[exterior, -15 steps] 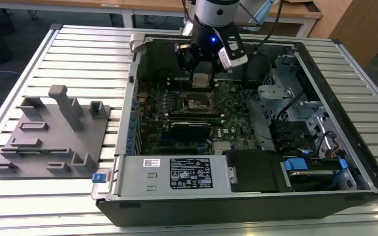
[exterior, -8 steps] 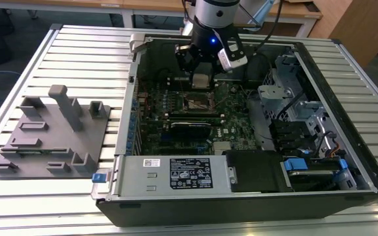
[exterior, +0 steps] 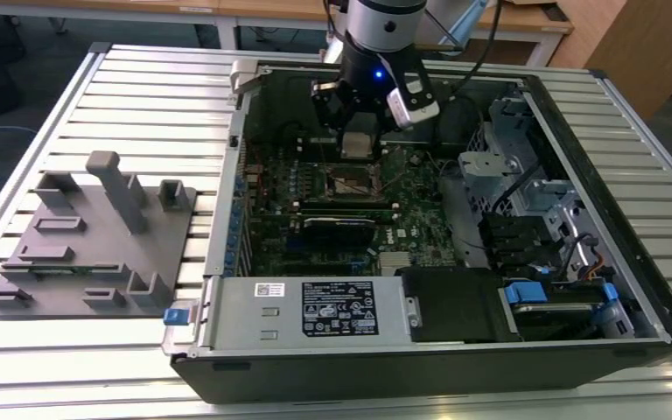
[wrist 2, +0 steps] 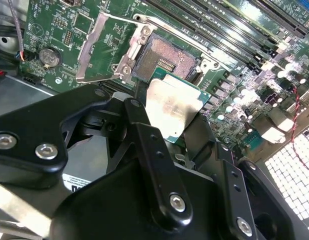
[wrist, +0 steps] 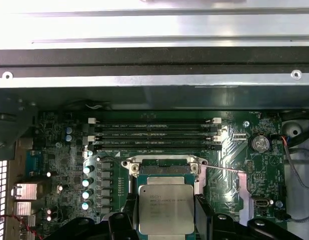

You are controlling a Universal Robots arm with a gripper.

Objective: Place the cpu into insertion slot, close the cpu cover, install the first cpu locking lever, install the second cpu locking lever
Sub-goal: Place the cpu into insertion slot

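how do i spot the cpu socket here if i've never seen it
Look inside the open computer case at the green motherboard. Near its middle, by the gripper holding the cpu, sits the insertion slot. It is a small square with a dark centre and metal rim, unlike the long narrow black memory slots.

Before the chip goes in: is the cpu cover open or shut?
Open. In the second wrist view the cpu cover lies folded back beside the insertion slot, whose dark centre is bare.

cpu [wrist 2: 173, 114] in gripper [wrist 2: 169, 106] near insertion slot [wrist 2: 166, 59]
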